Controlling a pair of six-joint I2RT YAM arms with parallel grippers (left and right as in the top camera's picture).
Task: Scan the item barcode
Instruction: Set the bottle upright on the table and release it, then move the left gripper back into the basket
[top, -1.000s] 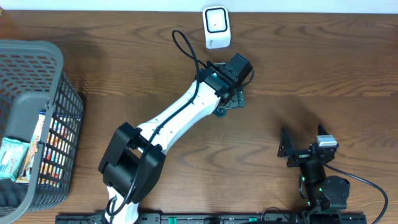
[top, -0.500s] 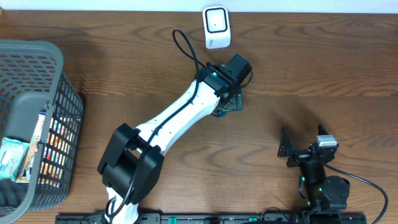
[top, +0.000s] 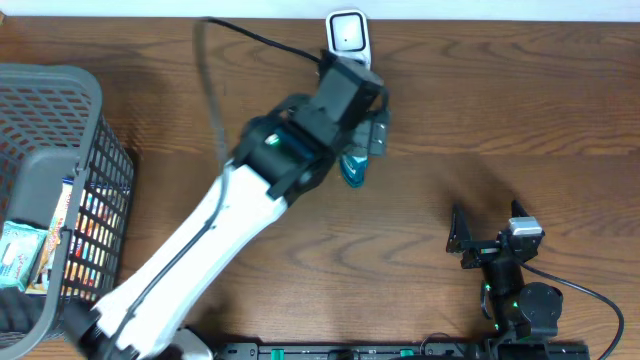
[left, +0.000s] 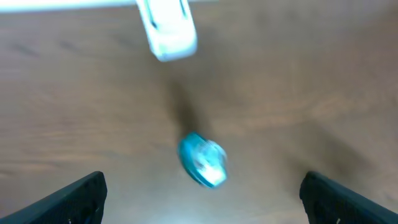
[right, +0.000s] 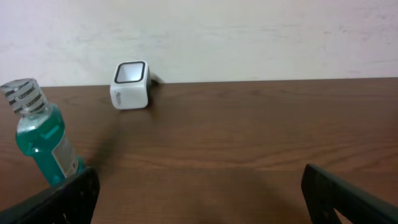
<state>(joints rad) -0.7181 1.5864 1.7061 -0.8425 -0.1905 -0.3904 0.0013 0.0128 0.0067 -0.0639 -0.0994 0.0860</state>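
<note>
A teal mouthwash bottle with a grey cap stands upright on the wooden table, just in front of the white barcode scanner. My left gripper hovers high above the bottle, open and empty, blurred by motion. In the left wrist view the bottle lies far below between the spread fingers, with the scanner beyond it. My right gripper rests open near the front right. Its wrist view shows the bottle at far left and the scanner against the wall.
A grey plastic basket holding several packaged items stands at the table's left edge. A black cable loops from the left arm across the back of the table. A pale wall bounds the table behind the scanner.
My left arm has lifted up off the bottle and swung slightly left, leaving the bottle standing free on the table. The right arm has not moved.
</note>
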